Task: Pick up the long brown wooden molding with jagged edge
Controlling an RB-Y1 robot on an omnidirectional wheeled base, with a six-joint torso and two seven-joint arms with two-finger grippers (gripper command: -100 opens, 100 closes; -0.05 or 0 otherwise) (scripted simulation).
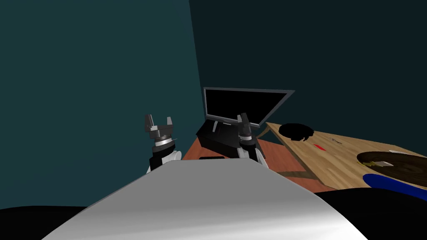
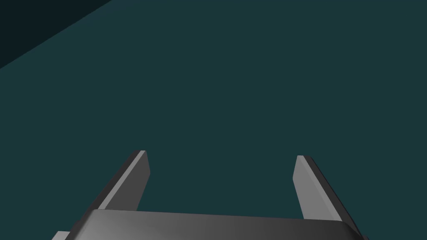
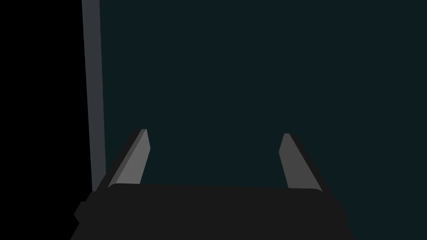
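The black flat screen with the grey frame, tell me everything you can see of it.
The black flat screen is a wide, thin panel, blank, edged by a narrow grey frame. It stands upright over the reddish-brown floor, close to the corner of the dark teal walls. A black boxy object hides its base, so its support is unclear. The right gripper overlaps its lower edge in the head view.

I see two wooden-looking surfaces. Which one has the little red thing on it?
The paler, light wood tabletop on the right: the small red thing lies on it, near a black shape. The reddish-brown surface by the monitor has nothing red.
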